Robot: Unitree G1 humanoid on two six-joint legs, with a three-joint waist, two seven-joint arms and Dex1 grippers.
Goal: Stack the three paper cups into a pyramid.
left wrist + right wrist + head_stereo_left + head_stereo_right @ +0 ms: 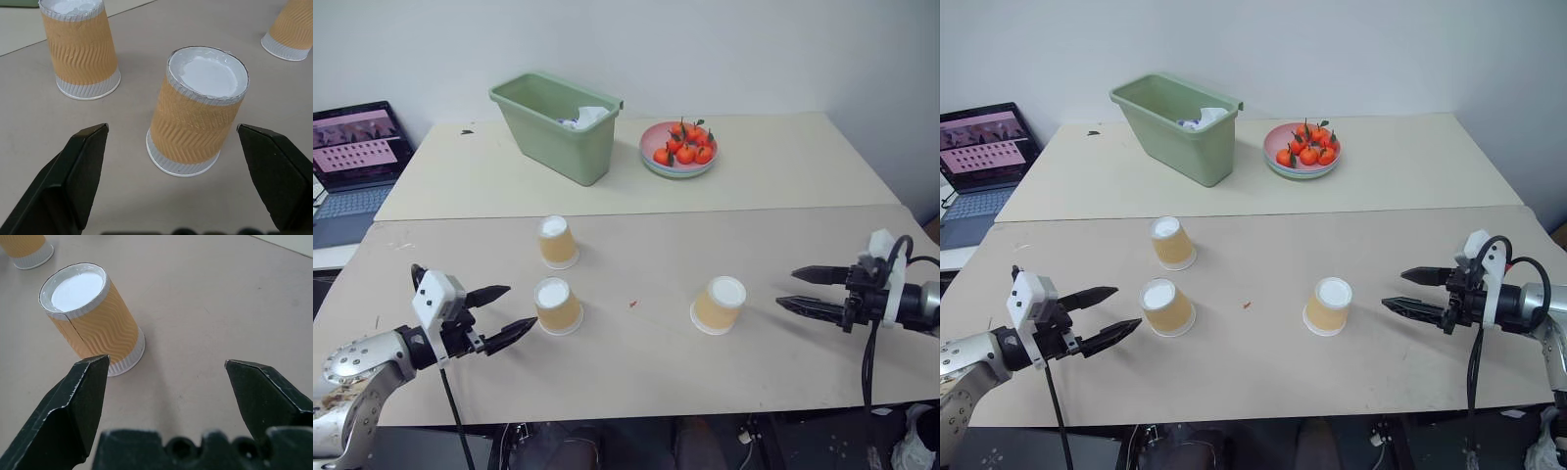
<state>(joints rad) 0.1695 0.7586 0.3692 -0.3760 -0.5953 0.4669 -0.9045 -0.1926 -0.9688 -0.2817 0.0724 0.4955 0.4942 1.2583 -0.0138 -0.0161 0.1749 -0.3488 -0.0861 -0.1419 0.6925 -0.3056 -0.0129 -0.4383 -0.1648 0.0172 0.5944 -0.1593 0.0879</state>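
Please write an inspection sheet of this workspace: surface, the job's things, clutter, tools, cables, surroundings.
Surface: two beige tables pushed together; small red speck near the middle of the near one.
Job's things: three paper cups, all upside down and apart, none stacked: near-left cup, far-left cup, right cup.
Clutter: green bin with crumpled white paper inside; pink plate of small oranges, both on the far table.
Tools: left tool open, empty, beside the near-left cup; right tool open, empty, facing the right cup, not touching.
Cables: black cable hanging from the right arm.
Surroundings: open laptop at left; white wall behind.
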